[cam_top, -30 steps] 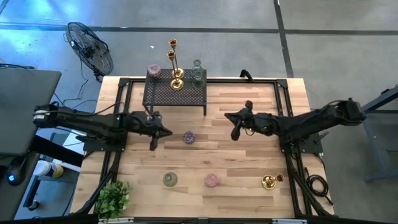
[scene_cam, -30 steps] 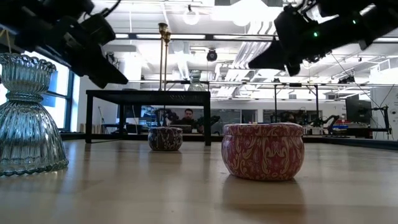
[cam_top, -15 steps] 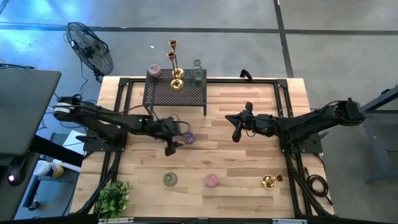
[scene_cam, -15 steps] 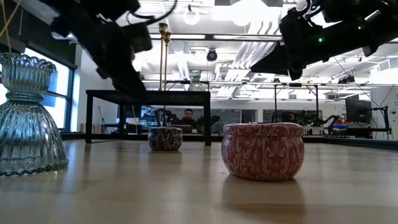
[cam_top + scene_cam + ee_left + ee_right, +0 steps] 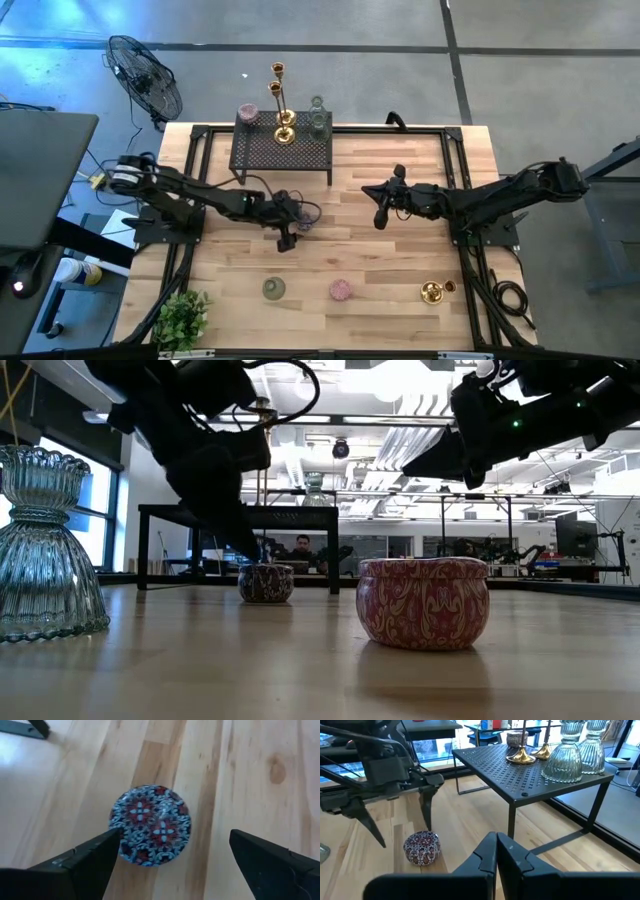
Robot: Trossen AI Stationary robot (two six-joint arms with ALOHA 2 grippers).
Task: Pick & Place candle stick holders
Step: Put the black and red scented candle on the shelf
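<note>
My left gripper (image 5: 172, 857) hung over the patterned round holder (image 5: 150, 825) on the counter (image 5: 250, 780): jaws wide, straddling it, touching nothing. Right gripper (image 5: 496, 851) waited mid-counter, jaws closed and empty.

rack (image 5: 281, 151): table's far edge | plant (image 5: 181, 319): near-left corner | fan (image 5: 145, 78): floor, beyond table

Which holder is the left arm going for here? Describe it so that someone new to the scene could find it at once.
Start at the black mesh rack at the table's far edge. Just in front of it, mid-table, lies a small round tin with a blue and red patterned lid, under the left claw, which is open above it. The other round tin, nearer the front edge, is pink.
</note>
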